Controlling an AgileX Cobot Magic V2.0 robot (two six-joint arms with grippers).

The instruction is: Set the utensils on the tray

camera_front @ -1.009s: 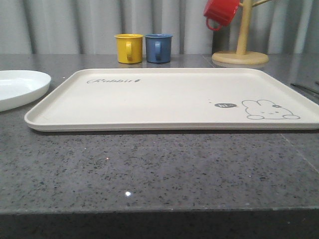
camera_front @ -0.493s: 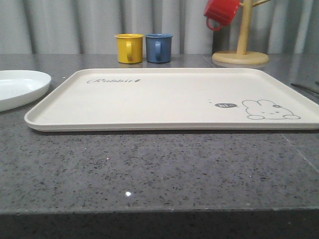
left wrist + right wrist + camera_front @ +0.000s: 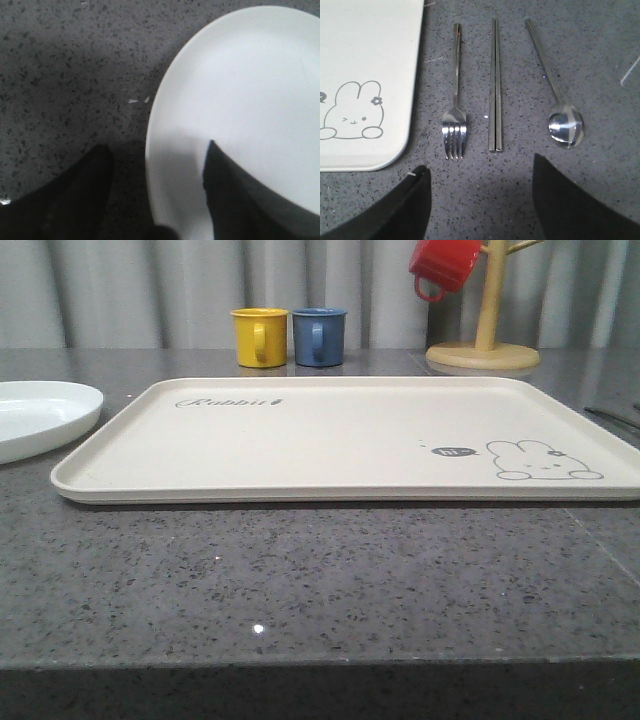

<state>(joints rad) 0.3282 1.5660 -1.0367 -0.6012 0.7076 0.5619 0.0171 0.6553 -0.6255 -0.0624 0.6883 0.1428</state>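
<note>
Cream tray (image 3: 340, 440) sits bare in the middle of the speckled grey desk (image 3: 320, 580), rabbit drawing near its right end. The white plate (image 3: 40, 415) lies just off the tray's left side, not touching it. The left gripper (image 3: 155, 190) is spread wide, straddling the plate's rim, one finger over the plate and one over the desk. On the tray's other side, fork (image 3: 455, 100), chopsticks (image 3: 495, 85) and spoon (image 3: 555, 90) lie in a neat parallel row on the desk, with the right gripper (image 3: 480, 200) hanging open above them.
</note>
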